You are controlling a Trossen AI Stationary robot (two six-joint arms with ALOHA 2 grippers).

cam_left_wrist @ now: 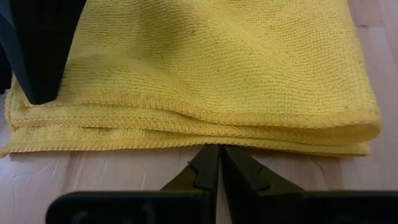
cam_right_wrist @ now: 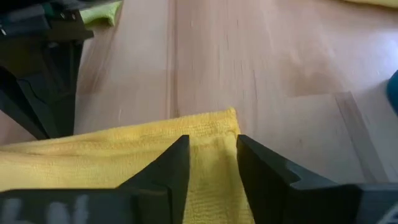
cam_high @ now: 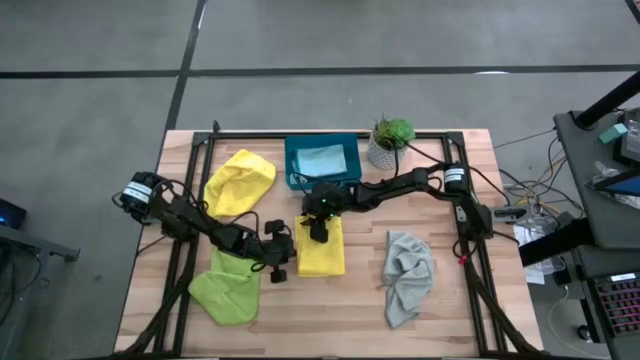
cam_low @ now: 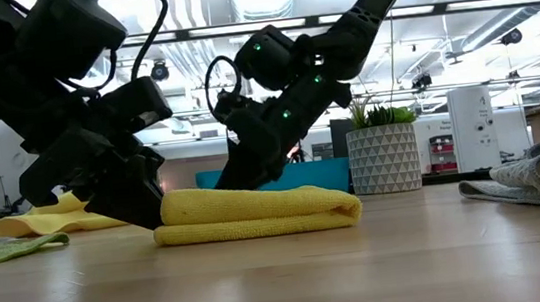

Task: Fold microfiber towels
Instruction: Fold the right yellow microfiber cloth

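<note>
We see a folded yellow towel [cam_high: 321, 250] lying mid-table, layered edges stacked. The left gripper [cam_left_wrist: 219, 163] sits just at its left edge, fingers pressed together on nothing, tips touching or just short of the hem. The right gripper [cam_right_wrist: 212, 163] is down on the towel's far end, fingers apart with a strip of yellow cloth between them; we cannot tell if it is actually pinched.

Other towels: a second yellow towel [cam_high: 240, 182] crumpled at the far left, a lime green towel [cam_high: 226, 287] near left beside the left arm, a grey towel [cam_high: 408, 272] bunched on the right, a light blue towel [cam_high: 322, 160] inside the teal tray [cam_high: 291, 165] at the far edge. A potted plant [cam_high: 389, 140] stands just right of the tray. All on the wooden table [cam_high: 470, 300].
</note>
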